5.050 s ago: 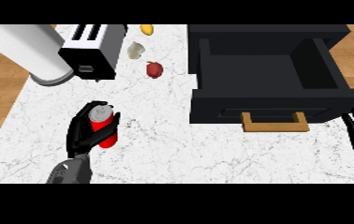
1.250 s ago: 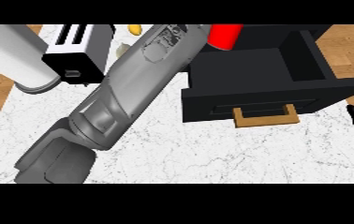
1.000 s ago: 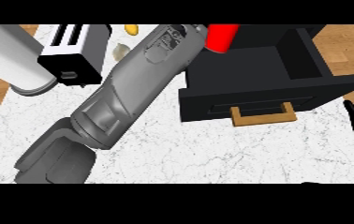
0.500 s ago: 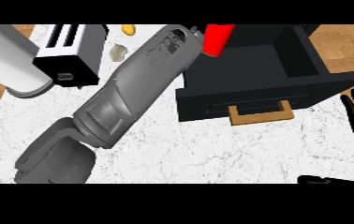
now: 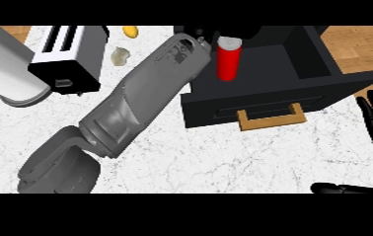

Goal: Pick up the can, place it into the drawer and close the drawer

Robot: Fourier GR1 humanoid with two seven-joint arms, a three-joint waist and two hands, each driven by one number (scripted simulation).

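No legible text, label, brand, number or sign is visible to me. The can (image 5: 227,59), the toaster (image 5: 67,57) and the drawer (image 5: 270,89) carry no readable markings.

White marble counter (image 5: 218,156), wooden floor (image 5: 350,42)

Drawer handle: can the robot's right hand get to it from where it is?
Probably yes. The wooden drawer handle faces the front, and only bare counter lies between it and the right hand at the view's lower right. The left forearm lies off to the other side.
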